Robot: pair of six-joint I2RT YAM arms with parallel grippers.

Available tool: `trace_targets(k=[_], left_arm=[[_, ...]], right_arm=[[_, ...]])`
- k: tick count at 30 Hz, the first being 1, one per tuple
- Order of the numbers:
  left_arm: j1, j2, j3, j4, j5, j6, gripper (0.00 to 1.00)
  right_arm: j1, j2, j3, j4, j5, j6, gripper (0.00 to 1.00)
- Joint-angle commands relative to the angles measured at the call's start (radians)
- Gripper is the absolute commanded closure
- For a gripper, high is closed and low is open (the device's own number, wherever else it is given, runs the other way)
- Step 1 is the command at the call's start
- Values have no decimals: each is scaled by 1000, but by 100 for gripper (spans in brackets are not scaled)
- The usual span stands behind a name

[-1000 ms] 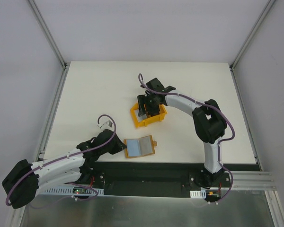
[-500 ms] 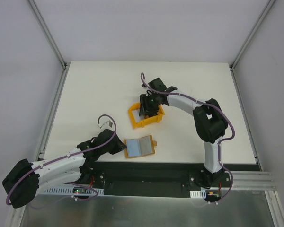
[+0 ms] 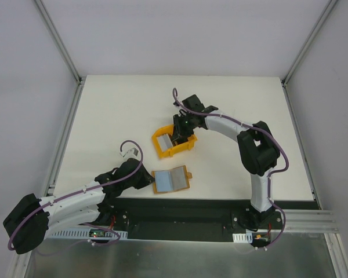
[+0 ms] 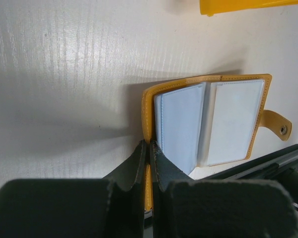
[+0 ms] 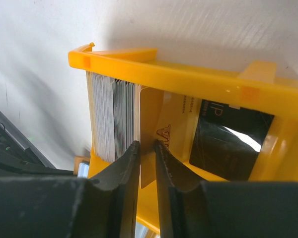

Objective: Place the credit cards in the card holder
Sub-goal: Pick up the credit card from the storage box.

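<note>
Two tools: left tool (image 4: 148,148) clamped tight on card holder (image 4: 233,119) edge, holder open on counter (image 4: 64,59); right tool (image 5: 146,148) inside yellow bin (image 5: 188,79), fingers almost closed around tan card (image 5: 154,119), real grip cannot tell.

The left gripper (image 4: 148,146) hid the 7 o'clock corner of the orange-tan leather-like folding card holder (image 4: 233,121). The right gripper (image 5: 146,146) covered the lower edges of the grey and tan credit cards (image 5: 114,114); whether it pinched one was unclear. The yellow-orange plastic bin (image 5: 188,79) ran off at 3 o'clock.
</note>
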Motion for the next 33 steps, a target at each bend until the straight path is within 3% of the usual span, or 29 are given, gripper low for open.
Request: trace_targets(k=[1,15,28,33], left_arm=[[-3,5,34,12,-18,27,100],[-5,12,33,12,-14,26,100],[-5,22,31,12,-8,29,100],[-3,22,31,12,-8,27,100]], right_arm=[[-4,-69,2,22,-38,7,81],[-7,-49,18,-35,89,-8,94],[19,11,71,-79,123,-34,87],[24,-11,84,-105,177,-57,100]])
